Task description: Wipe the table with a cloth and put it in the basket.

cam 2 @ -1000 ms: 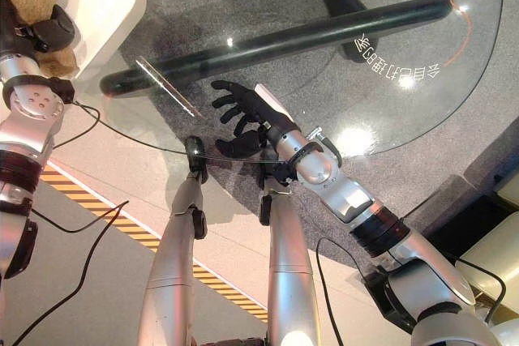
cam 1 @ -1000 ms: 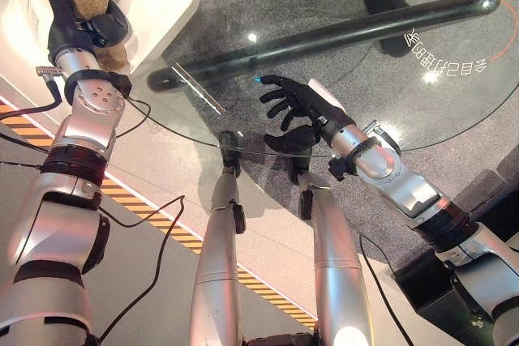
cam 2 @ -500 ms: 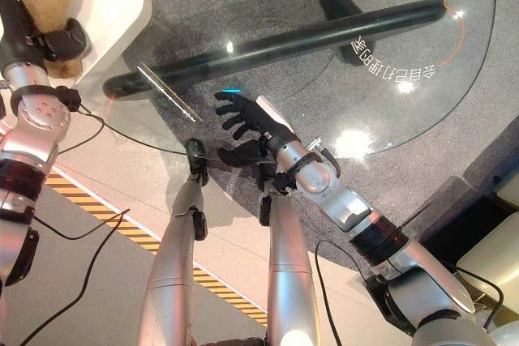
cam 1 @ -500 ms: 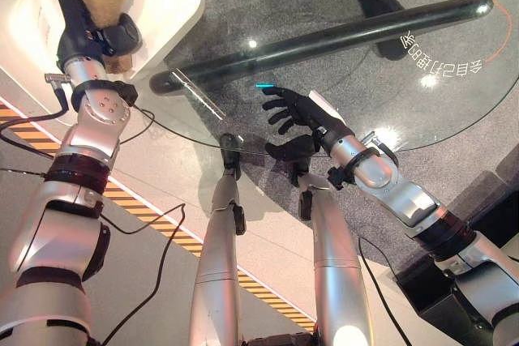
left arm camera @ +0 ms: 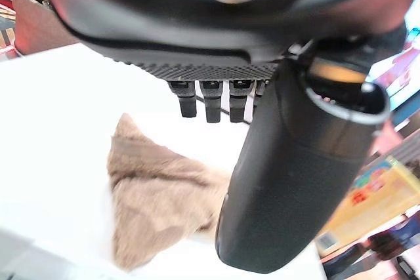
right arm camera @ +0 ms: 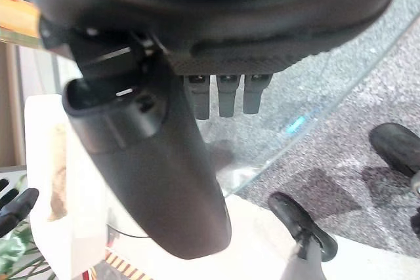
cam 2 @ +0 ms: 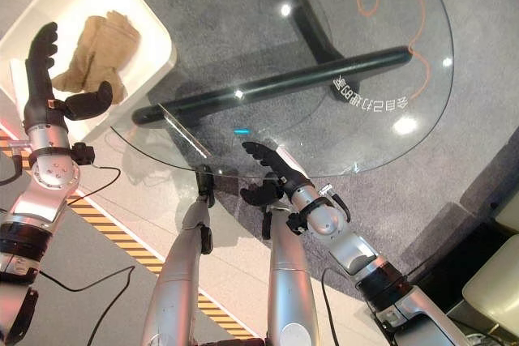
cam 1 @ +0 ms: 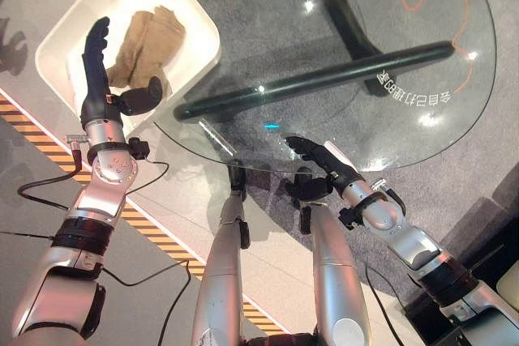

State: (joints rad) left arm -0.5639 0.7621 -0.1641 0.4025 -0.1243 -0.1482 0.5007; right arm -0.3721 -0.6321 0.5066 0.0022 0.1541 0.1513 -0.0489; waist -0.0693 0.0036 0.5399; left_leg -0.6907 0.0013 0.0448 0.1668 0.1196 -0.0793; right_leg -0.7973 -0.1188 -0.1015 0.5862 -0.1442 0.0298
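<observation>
Cloth (cam 1: 146,44) of tan colour was seen lying crumpled inside the white basket (cam 1: 197,26), which stood on the left edge of the round glass counter (cam 1: 422,62). The left hand (cam 1: 104,91) was held over the basket's near edge with fingers straight and thumb spread, nothing gripped. The right hand (cam 1: 318,169) was held at the counter's near rim, fingers loosely extended and empty.

I see the tan cloth (cam 1: 144,45) lying crumpled inside the white basket (cam 1: 190,10), just beyond my left hand (cam 1: 104,95), released and untouched.
</observation>
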